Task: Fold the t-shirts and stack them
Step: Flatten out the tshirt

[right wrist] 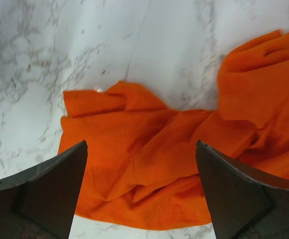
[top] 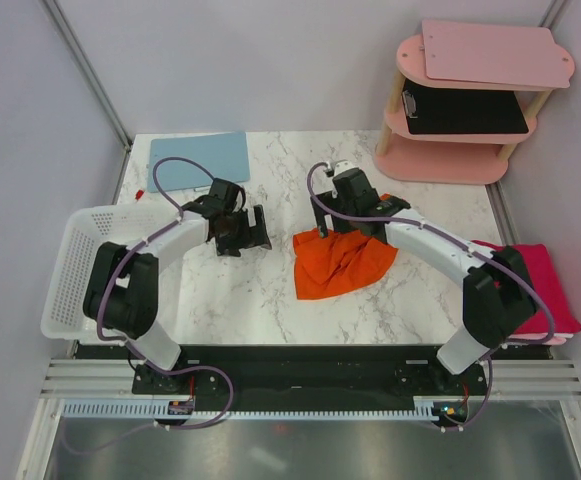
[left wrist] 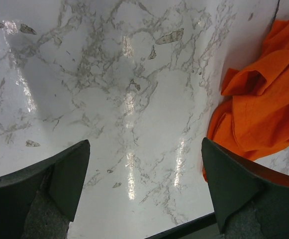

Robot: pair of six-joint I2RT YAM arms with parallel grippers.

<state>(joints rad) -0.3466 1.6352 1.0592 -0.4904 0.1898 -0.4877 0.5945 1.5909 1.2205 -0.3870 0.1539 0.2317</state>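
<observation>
Probably spreading step: crumpled bright orange cloth t-shirt (top: 340,262) lies bunched on white marble table (top: 230,290). Right gripper (right wrist: 140,172) hovers over it, jaws wide, empty; left gripper (left wrist: 145,167) wide, empty, alongside. Next likely: pinch hem, spread flat.

Orange shirt (top: 338,265): bright orange cloth; unfolded; crumpled in loose creases; lies mid-table (top: 240,290) on the marble top
Pink shirt (top: 548,285): magenta; folded to a rectangle; at the table's right edge; well apart from the orange shirt
</observation>
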